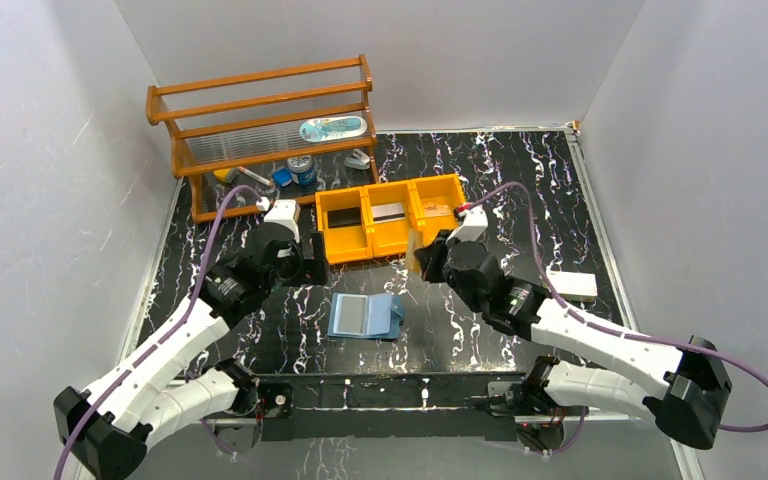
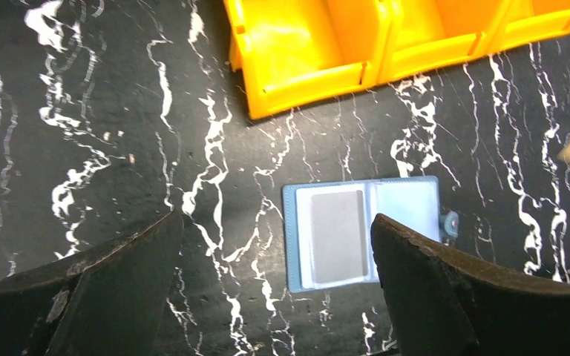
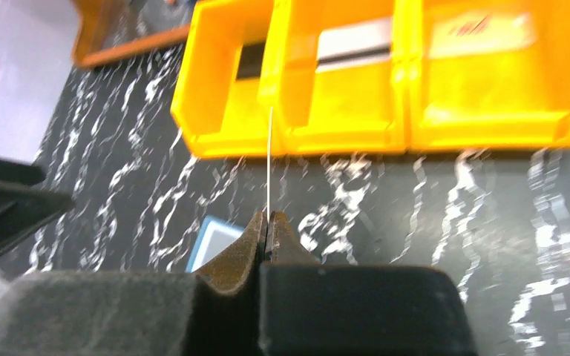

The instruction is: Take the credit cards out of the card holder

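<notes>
The light blue card holder [image 1: 365, 316] lies open on the black marbled table, with a grey credit card [image 2: 336, 236] in its left pocket. My left gripper [image 2: 276, 218] hangs open above the table just left of the holder [image 2: 408, 200], nothing between its fingers. My right gripper [image 3: 268, 216] is shut on a thin credit card [image 3: 269, 156], seen edge-on and standing upright before the orange tray. From above, that tan card [image 1: 419, 244] sits at the right gripper [image 1: 426, 258], by the tray's front edge. A dark card [image 1: 343, 217] and a silver card [image 1: 390, 211] lie in the tray.
The orange three-compartment tray [image 1: 395, 243] stands just beyond both grippers. A wooden rack [image 1: 260, 130] with small items fills the back left. A white box [image 1: 572, 285] lies behind the right arm. White walls close in the table.
</notes>
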Action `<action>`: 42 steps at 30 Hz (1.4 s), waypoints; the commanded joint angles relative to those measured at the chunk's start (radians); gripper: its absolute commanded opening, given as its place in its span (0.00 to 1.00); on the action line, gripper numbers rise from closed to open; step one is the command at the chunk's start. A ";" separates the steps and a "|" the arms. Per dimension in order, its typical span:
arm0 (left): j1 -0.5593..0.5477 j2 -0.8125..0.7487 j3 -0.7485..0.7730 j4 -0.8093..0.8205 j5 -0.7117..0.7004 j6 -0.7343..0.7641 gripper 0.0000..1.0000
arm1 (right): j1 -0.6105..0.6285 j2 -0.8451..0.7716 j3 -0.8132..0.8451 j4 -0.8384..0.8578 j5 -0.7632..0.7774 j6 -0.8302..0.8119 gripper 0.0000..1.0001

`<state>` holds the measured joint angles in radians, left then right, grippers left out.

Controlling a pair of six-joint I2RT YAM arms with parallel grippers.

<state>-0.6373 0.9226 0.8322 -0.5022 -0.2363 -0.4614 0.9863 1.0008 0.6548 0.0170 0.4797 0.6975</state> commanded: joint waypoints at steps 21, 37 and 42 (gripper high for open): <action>0.001 0.016 -0.039 -0.015 -0.140 0.098 0.98 | -0.409 0.389 0.352 -0.054 -0.171 -0.902 0.00; 0.001 0.016 -0.039 -0.016 -0.127 0.109 0.98 | -0.507 0.674 0.536 -0.002 -0.422 -1.435 0.00; 0.001 0.017 -0.038 -0.016 -0.124 0.110 0.98 | -0.530 0.732 0.567 -0.008 -0.455 -1.535 0.00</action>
<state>-0.6373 0.9581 0.7803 -0.5102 -0.3515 -0.3622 0.4782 1.7123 1.1713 -0.0341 0.0723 -0.7132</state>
